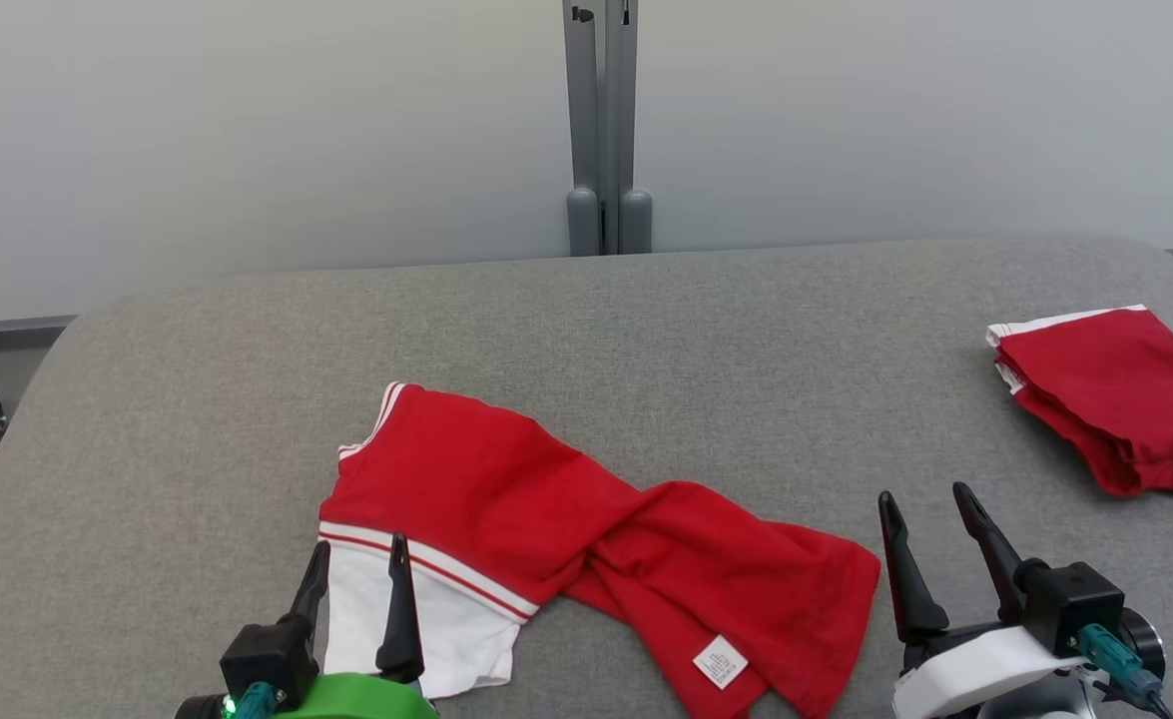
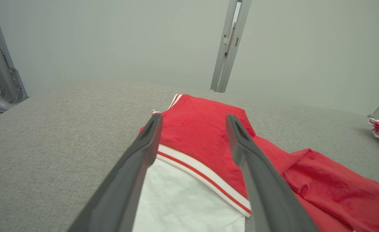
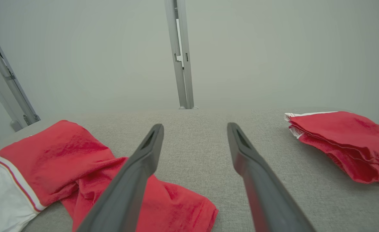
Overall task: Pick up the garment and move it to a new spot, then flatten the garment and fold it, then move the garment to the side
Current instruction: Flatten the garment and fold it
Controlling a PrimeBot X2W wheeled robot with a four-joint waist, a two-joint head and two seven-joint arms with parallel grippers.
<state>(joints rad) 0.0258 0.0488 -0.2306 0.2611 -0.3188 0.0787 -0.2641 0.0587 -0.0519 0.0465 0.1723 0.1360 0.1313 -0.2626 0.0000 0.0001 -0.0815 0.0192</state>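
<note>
The garment is a red top with a white panel and red-and-white stripes, lying twisted and crumpled on the grey table, its white label facing up near the front edge. My left gripper hangs open just above its white left end, nothing between the fingers. In the left wrist view the garment lies under the open left gripper. My right gripper stands open over bare table just right of the garment's red end. The right wrist view has the garment at lower left of the open right gripper.
A second red garment, folded into a pile, lies at the table's far right edge, also in the right wrist view. A grey upright post stands behind the table against a pale wall. The table's rounded corners fall away at left and right.
</note>
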